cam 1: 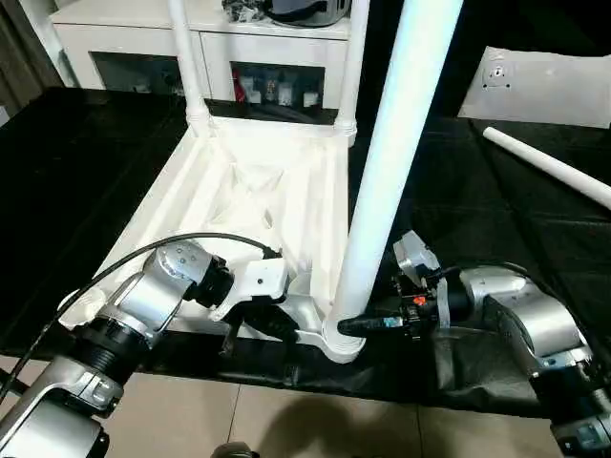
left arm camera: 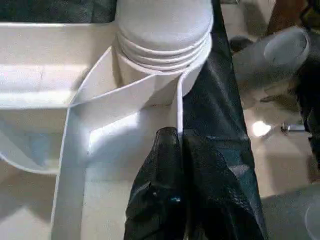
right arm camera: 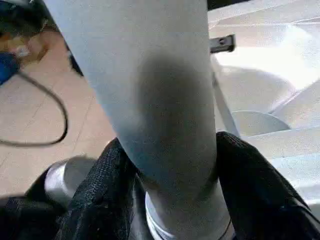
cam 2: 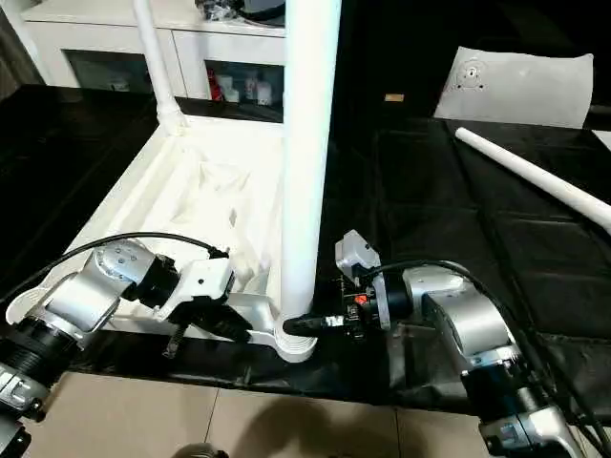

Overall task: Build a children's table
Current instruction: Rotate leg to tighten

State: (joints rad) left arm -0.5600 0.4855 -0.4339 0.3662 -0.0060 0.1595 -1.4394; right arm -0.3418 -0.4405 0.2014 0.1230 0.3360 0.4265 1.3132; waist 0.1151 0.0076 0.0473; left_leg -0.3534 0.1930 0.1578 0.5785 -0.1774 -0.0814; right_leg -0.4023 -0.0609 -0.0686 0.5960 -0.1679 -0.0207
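My left pincer (cam 1: 256, 329) pinches the upturned table's rim (left arm camera: 177, 107); my right pincer (right arm camera: 170, 200) clasps the leg (cam 1: 387, 181) standing in the near corner socket (cam 1: 344, 342). I should press straight down, keeping it vertical.

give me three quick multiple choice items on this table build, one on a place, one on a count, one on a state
1. Where does the loose leg lie?
A. on the black mat
B. inside the tabletop
C. on the cabinet

2. How many legs stand upright in sockets?
A. one
B. three
C. four

3. What is the left gripper doing?
A. hanging open
B. pinching the tabletop rim
C. holding a leg

Answers: 1 A, it rests apart on the mat. 2 B, two far legs plus the near leg. 3 B, its fingers close on the rim's thin wall.
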